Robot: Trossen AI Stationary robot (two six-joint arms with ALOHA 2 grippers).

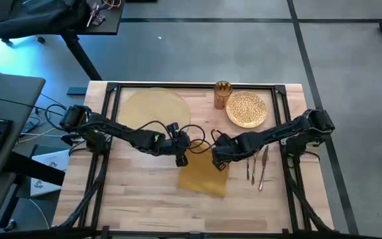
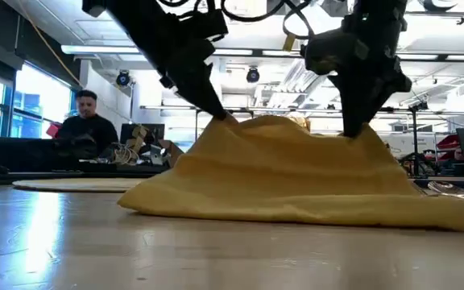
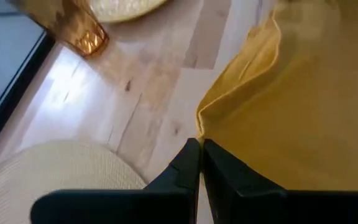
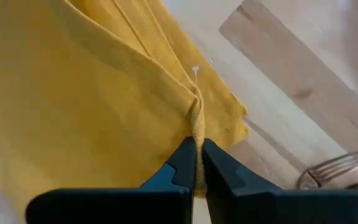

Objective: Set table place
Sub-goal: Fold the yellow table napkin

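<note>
Two grippers pinch the same yellow napkin (image 1: 203, 178) near the middle of the table (image 1: 138, 199). Left gripper (image 1: 182, 159) has its fingers closed on the napkin's far left corner; in the left wrist view the two dark fingers (image 3: 188, 163) meet on the cloth's edge (image 3: 199, 138). Right gripper (image 1: 220, 164) is clamped on the far right corner, and its wrist view shows a bunched fold (image 4: 197, 124) squeezed between its fingers (image 4: 185, 158). From the low view the napkin (image 2: 296, 181) is lifted at both pinched corners into two peaks, left gripper (image 2: 222, 115) on one and right gripper (image 2: 353, 130) on the other, while its near edge lies on the wood.

The place, a round woven mat (image 1: 154, 107), lies flat at the far left part of the table, apart from the napkin; its rim (image 3: 55, 168) shows in the left wrist view. A gold plate (image 1: 247, 109) sits far right, with an amber cup (image 1: 221, 94) just beside it on the left. Cutlery (image 1: 257, 166) lies to the right of the napkin; fork tines (image 4: 331, 169) show in the right wrist view. A person (image 2: 87, 129) sits in the room beyond the table.
</note>
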